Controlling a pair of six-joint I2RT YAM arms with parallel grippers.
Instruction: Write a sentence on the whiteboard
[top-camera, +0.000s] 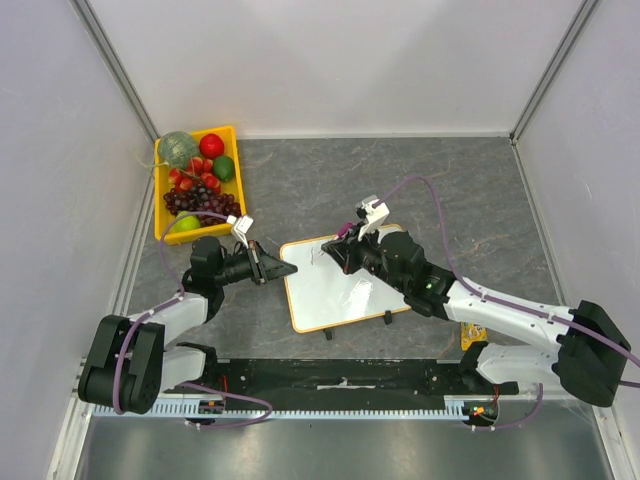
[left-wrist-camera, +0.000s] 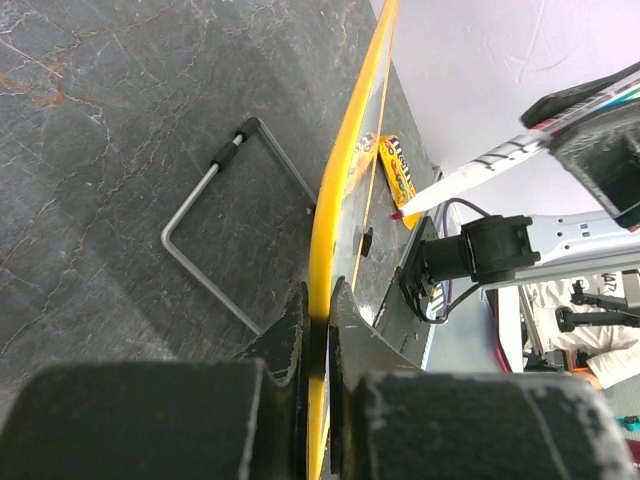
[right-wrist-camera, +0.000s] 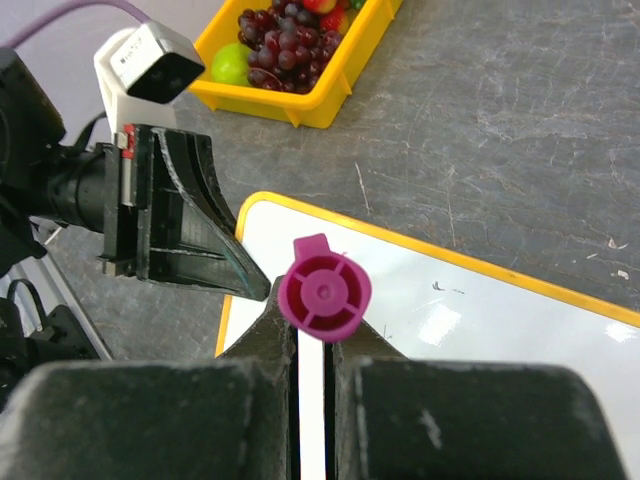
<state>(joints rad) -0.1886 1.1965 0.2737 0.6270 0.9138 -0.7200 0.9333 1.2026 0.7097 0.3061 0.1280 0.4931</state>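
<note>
Whiteboard (top-camera: 340, 290) corner pinched by left gripper (left-wrist-camera: 317, 320); right gripper (right-wrist-camera: 312, 345) clamps one magenta marker (right-wrist-camera: 323, 298) over board; two clips (top-camera: 388, 318) on near edge; one fruit bin (top-camera: 239, 165) far-left; open table (top-camera: 450, 190) right.

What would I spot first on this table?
The whiteboard lies in the middle of the table, and the left gripper pinches its left edge. Over it, the right gripper grips a bright pink marker. At the back left sits a yellow bin of colourful fruit.
</note>
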